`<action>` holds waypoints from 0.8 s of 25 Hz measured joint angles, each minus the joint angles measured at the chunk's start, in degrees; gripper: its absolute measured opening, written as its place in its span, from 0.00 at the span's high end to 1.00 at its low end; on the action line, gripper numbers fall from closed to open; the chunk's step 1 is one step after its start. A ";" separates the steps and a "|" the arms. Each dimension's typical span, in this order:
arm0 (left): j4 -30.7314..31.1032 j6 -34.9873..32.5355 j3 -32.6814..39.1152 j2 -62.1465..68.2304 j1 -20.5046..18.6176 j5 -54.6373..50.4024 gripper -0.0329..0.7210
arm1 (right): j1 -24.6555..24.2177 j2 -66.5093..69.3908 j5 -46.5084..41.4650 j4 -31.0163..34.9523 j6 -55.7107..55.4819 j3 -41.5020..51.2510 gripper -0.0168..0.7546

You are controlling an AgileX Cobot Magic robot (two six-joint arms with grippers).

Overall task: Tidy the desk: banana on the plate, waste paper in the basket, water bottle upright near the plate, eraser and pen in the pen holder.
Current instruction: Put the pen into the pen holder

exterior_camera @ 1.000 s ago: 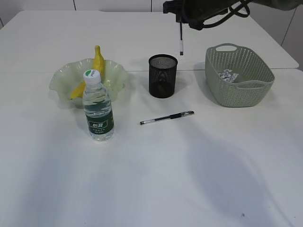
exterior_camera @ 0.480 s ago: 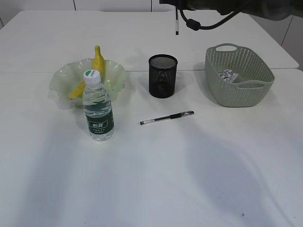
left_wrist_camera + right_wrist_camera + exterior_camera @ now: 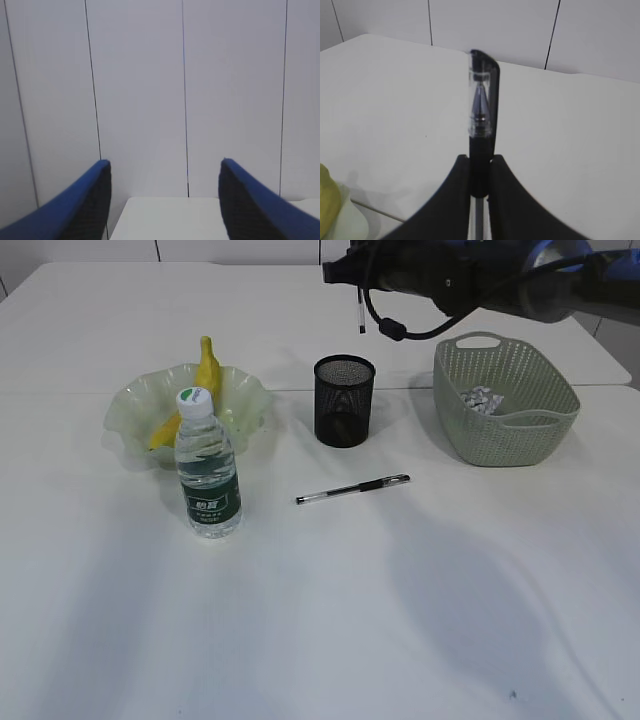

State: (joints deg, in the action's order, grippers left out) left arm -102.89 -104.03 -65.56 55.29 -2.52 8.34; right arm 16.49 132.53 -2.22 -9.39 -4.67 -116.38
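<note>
Above the pen holder (image 3: 344, 400), a pen (image 3: 360, 310) is being held upright by the clamped right tool (image 3: 358, 275), while the left tool (image 3: 165, 200) is being kept apart.

Banana (image 3: 196, 388) on green plate (image 3: 135, 405), bottle (image 3: 208, 467) upright beside it, paper (image 3: 482, 399) in basket (image 3: 540, 420), pen (image 3: 352, 489) lying near black holder (image 3: 344, 400).

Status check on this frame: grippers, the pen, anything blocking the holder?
Right gripper shut on a pen, high behind the pen holder. Left gripper open, empty. Second pen lying on desk. Holder mouth unobstructed.
</note>
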 joint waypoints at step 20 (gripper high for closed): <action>2.77 0.00 0.00 2.08 0.00 -1.47 0.33 | 1.64 4.77 5.41 -1.91 0.00 0.00 0.91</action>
State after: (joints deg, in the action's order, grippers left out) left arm -100.12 -104.03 -65.56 57.37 -2.52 6.87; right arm 18.14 137.31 3.19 -11.30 -4.67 -116.38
